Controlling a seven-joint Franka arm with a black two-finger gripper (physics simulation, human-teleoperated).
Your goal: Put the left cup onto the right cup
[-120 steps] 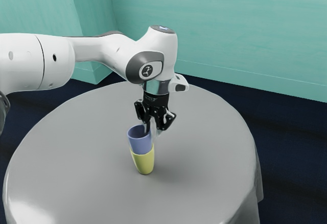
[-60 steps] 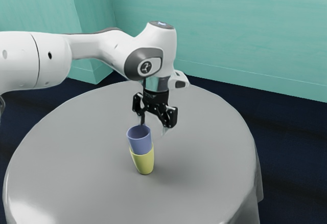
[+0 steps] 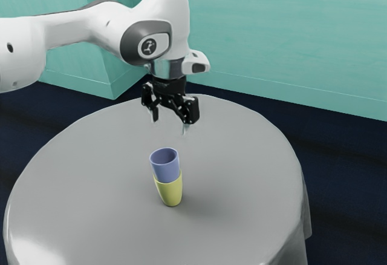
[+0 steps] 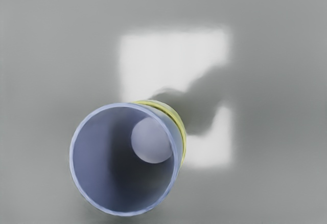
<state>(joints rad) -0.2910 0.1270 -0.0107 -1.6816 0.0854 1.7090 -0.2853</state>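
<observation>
Clearing the hand from the finished stack is judged to be the step in hand. Nearest the camera, the blue cup (image 3: 165,163) sits mouth-up, nested in the yellow cup (image 3: 170,193), on the round grey table (image 3: 254,216) a little forward of its middle. The placement itself appears complete.

The stack has a narrow base and seems to lean slightly toward the exterior view's left. Any departure is therefore best made straight up, with no sideways sweep at rim height, as a brush against the blue rim could topple both cups. In the wrist view the yellow rim shows as a thin crescent along one side of the blue cup.

Behind and above the stack, well apart from it, hangs the gripper (image 3: 170,123). Its fingers are spread and nothing is between them.

The arm (image 3: 91,23) enters from the exterior view's left with the forearm roughly level. The wrist is bent so the hand points straight down. A teal wall (image 3: 290,29) lies beyond.
</observation>
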